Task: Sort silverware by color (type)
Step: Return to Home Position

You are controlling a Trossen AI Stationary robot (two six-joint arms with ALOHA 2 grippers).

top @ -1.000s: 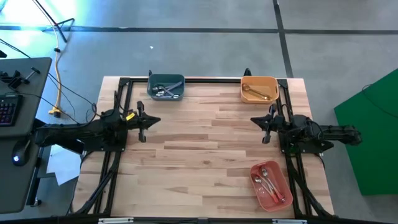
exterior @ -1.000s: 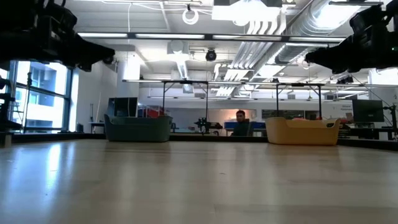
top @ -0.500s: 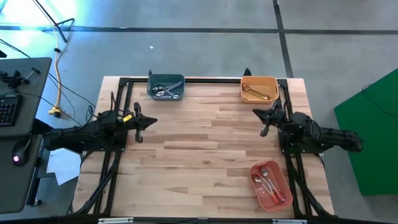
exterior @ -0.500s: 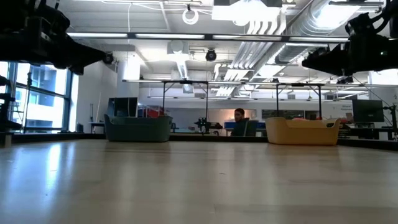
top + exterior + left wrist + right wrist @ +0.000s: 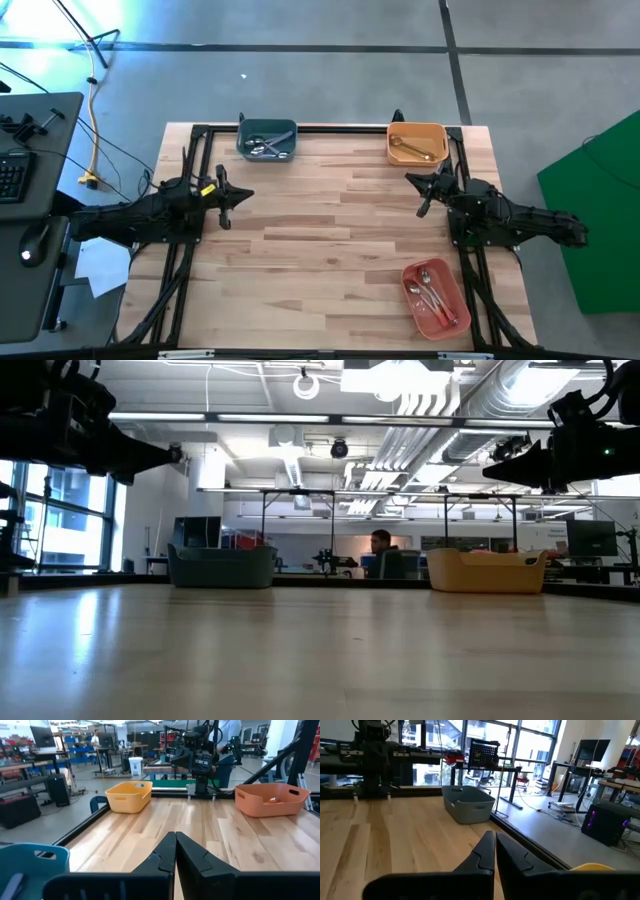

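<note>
The left gripper (image 5: 238,195) hangs above the left side of the table (image 5: 330,240). Its fingers (image 5: 162,857) are pressed together on nothing and point toward the table's middle. Near it, off to one side at the far edge, the teal bin (image 5: 244,140) holds a small heap of silver-headed silverware (image 5: 264,149); the handle colours are too small to tell.

The wood between the two grippers is bare. In the low view, a person (image 5: 380,550) sits in the room beyond the table.

The right gripper (image 5: 415,183) faces the left one from well apart. It is also raised off the wood, with its fingers (image 5: 482,855) closed tight and holding nothing. Just beyond its tips, at the far edge, the orange bin (image 5: 392,142) contains gold silverware (image 5: 412,151). Behind and beside this gripper, close to the arm's base at the near edge, the red-pink bin (image 5: 443,333) lies at a slight angle. Inside it is red-pink-handled silverware (image 5: 431,295), with the pieces lying side by side.
</note>
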